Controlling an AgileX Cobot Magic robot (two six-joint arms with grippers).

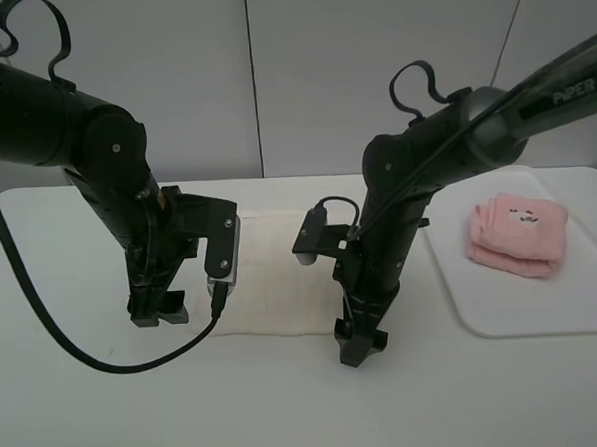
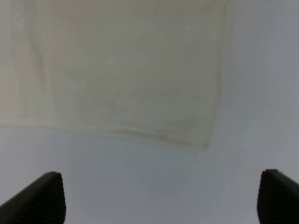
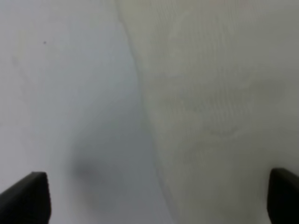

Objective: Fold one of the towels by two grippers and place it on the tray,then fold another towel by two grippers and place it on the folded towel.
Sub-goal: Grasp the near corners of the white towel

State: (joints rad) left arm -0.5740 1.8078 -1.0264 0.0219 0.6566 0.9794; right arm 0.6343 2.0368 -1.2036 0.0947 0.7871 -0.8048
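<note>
Cream towel lies spread flat on the table, ungrasped.
Its near corner sits just ahead of the left gripper, whose jaws stand wide apart and empty. Its side edge runs into the open gap of the right gripper, likewise spread wide and holding nothing. Out past the right gripper, well apart from it, the pink towel rests folded on the tray.

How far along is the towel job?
Done: pink towel folded, on the tray. In hand: left gripper and right gripper, both open, low at the near edge of the flat cream-white towel, nothing gripped. To do: fold it, stack on pink.
</note>
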